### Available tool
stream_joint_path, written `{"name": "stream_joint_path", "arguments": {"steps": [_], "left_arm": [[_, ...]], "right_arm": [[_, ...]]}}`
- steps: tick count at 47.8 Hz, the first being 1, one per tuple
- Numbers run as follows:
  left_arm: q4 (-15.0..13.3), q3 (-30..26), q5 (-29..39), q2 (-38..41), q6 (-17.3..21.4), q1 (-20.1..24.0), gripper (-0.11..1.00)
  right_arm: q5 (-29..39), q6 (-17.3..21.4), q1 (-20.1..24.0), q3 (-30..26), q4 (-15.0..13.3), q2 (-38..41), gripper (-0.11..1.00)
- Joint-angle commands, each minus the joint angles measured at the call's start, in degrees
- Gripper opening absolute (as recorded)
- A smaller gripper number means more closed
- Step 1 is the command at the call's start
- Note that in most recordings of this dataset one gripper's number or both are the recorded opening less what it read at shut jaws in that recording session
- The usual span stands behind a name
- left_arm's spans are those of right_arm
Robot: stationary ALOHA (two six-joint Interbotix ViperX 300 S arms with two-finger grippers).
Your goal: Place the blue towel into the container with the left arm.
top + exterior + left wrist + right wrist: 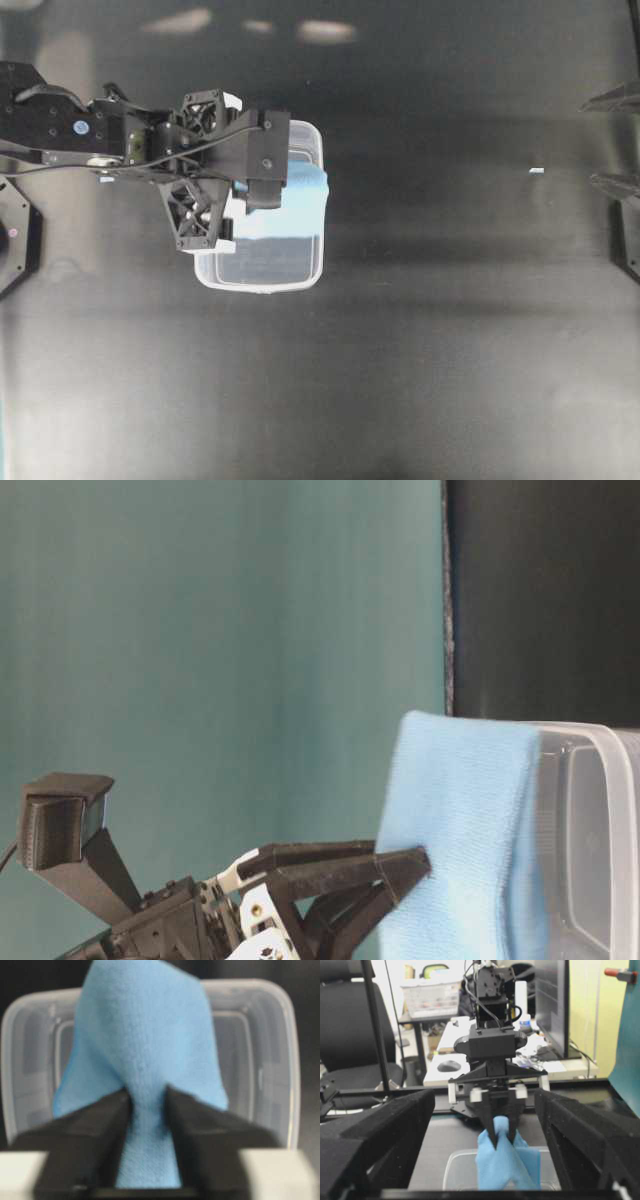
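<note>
Left pincer pinches the blue towel above the container; right pincer gapes wide

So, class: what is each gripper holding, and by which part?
The left gripper pinches the blue towel by a bunched fold above the container; the right gripper holds nothing.

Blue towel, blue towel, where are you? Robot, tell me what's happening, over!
Left gripper fingers either side of the towel, over the container. Right gripper open, empty, parked far off. Towel bunched, not yet lying flat inside. Nothing in the way.
</note>
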Motion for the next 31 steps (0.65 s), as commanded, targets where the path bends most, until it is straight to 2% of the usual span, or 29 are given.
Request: {"name": "stream_joint_path", "arguments": {"steps": [1,6,10,18,31], "left_arm": [[0.18,0.09,-1.14,-0.26,0.18,-0.18,0.45],[0.18,0.00,-1.32,0.09,-0.79,-0.09,0.75],[0.18,-0.09,-1.14,-0.18,-1.23,-0.18,0.89],[0.18,-0.88,-0.44,-4.39,-2.46,-0.35,0.90],[0.18,1.05,-4.04,-18.90,-6.42,-0.53,0.90]], "right_arm": [[-0.26,0.09,-0.09,-0.44,0.18,0.35,0.78],[-0.26,0.09,-0.09,-0.35,0.18,0.35,0.78],[-0.26,0.09,-0.09,-0.44,0.18,0.35,0.78],[-0.26,0.09,-0.09,-0.44,0.18,0.35,0.78],[-0.26,0.00,-0.18,-0.18,0.26,0.35,0.78]]}}
